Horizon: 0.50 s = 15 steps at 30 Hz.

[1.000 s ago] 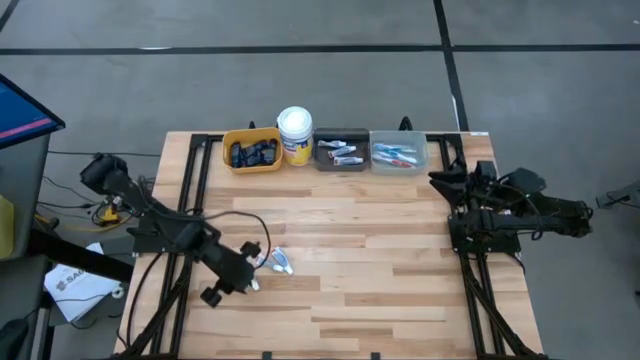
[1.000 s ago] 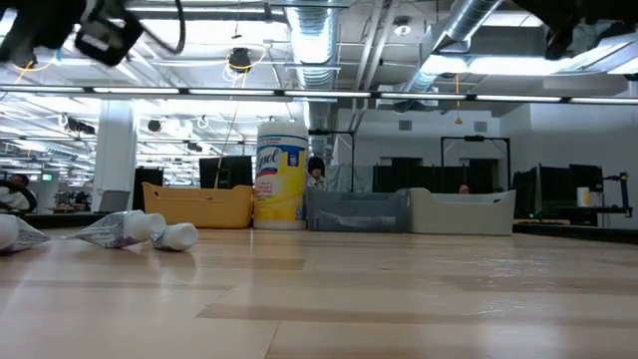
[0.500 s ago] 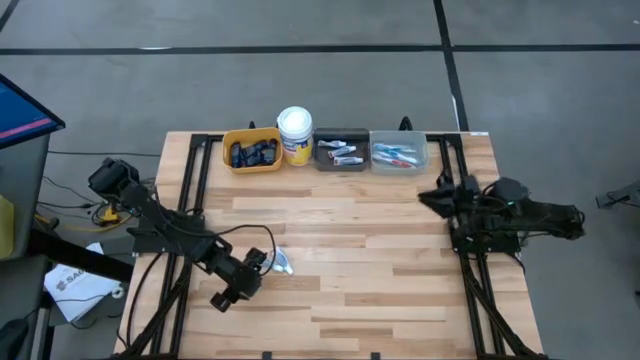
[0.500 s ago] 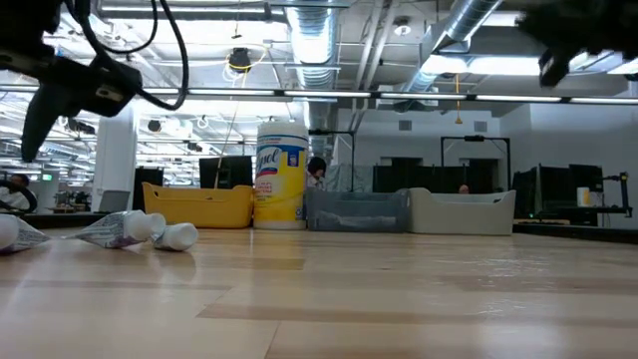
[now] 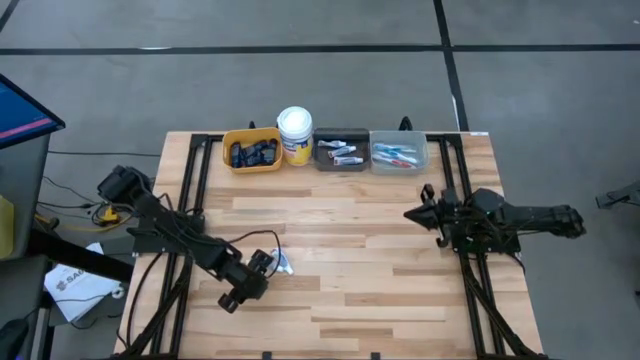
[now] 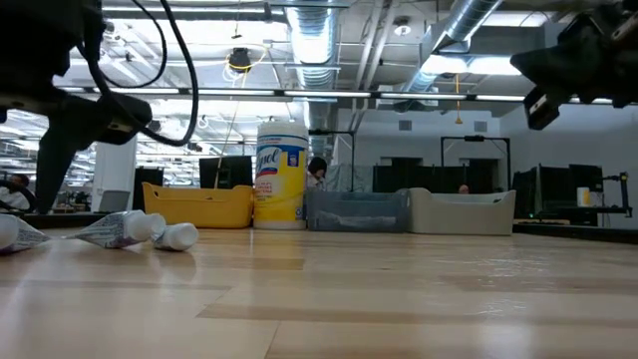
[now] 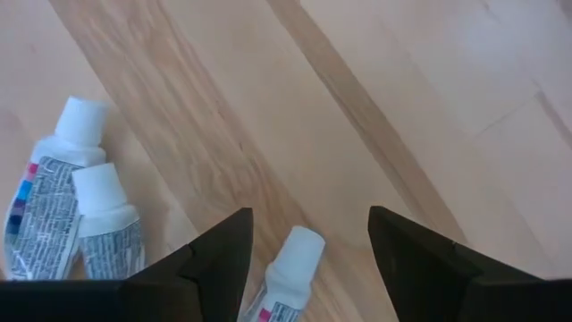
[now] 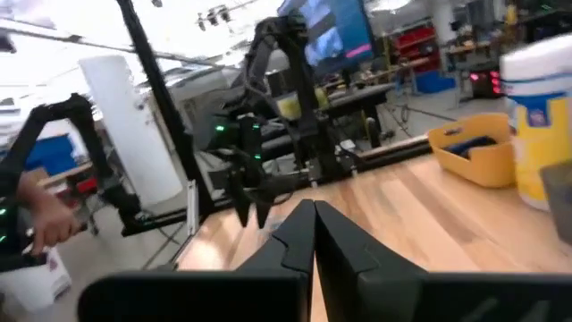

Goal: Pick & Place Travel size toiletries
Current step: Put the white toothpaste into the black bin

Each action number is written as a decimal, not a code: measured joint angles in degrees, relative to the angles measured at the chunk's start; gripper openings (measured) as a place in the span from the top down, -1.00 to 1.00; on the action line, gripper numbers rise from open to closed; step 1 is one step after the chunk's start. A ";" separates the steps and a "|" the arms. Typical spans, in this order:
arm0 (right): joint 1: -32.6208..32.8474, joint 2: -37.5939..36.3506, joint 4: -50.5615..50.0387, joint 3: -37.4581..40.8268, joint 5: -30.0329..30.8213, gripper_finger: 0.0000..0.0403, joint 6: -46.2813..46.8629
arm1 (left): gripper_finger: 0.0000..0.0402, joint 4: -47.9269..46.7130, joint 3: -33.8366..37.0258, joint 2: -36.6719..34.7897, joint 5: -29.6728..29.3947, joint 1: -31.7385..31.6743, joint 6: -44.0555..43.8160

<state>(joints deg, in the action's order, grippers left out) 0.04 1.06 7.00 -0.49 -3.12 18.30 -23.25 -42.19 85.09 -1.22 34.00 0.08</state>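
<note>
Wooden table (image 5: 380,260), bins along top edge. Left gripper (image 7: 308,246) lower left of high view, jaws apart, empty, straddling small tube (image 7: 284,277); two more tubes (image 7: 76,210) beside. Right gripper (image 8: 313,234) mid-right, closed, empty.

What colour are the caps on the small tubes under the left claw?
White, on all three small tubes; the left wrist view shows them best.

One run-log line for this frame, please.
left gripper: open, above white tube | right gripper: shut, empty, over right table side | bins at back
</note>
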 joint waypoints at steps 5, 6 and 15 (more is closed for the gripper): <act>1.74 0.33 -5.93 0.02 0.26 0.99 0.18 | -0.08 0.97 0.51 0.85 -0.49 0.00 0.10; 2.07 0.71 -5.80 0.02 0.31 0.99 0.25 | -0.08 1.46 1.24 0.54 -0.59 0.00 0.07; 2.66 1.94 -6.04 0.02 0.55 0.98 3.87 | -0.08 4.07 6.79 -0.40 -0.81 0.00 -0.26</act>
<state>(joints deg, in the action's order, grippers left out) 2.70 3.00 0.96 -0.47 -2.57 22.17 -19.19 -35.40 84.68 -2.03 34.00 -0.18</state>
